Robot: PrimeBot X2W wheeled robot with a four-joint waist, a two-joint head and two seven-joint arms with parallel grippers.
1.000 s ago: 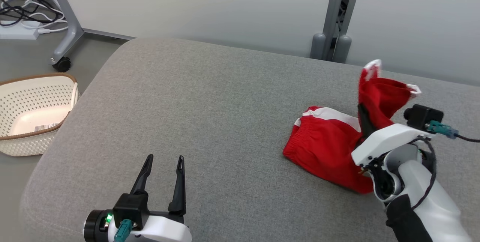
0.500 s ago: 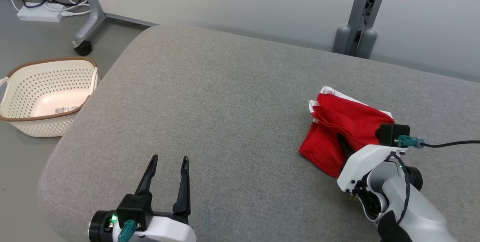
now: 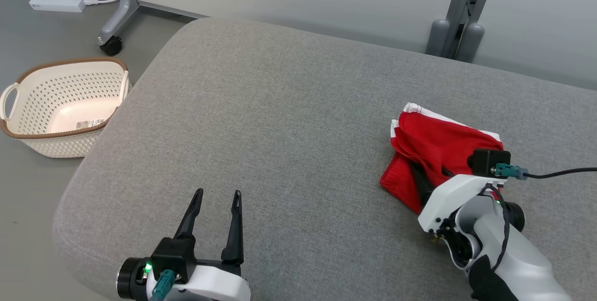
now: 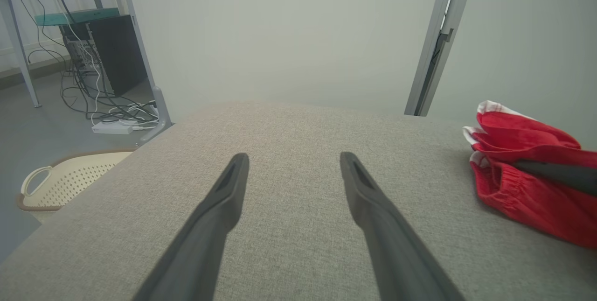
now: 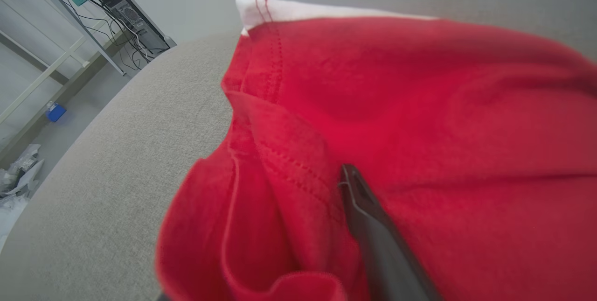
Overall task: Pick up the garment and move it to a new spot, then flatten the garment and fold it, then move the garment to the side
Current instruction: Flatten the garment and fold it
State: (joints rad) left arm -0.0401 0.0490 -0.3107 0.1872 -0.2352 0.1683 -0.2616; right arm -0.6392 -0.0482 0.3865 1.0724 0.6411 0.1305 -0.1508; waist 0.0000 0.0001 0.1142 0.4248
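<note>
Loosely spread, the jaws of the right gripper (image 3: 426, 166) sit among folded red shorts (image 3: 443, 137) on a grey cushion (image 3: 280, 128). The left gripper (image 3: 218, 193) hovers with jaws released, well apart.

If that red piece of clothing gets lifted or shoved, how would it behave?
Probably floppy: the red garment lies in soft, bunched folds, so it should sag and drape from wherever it is lifted. It looks like thin stitched cloth, so it is likely light. If pushed, it would probably crumple and bunch up rather than slide neatly across the coarse grey cushion.
</note>
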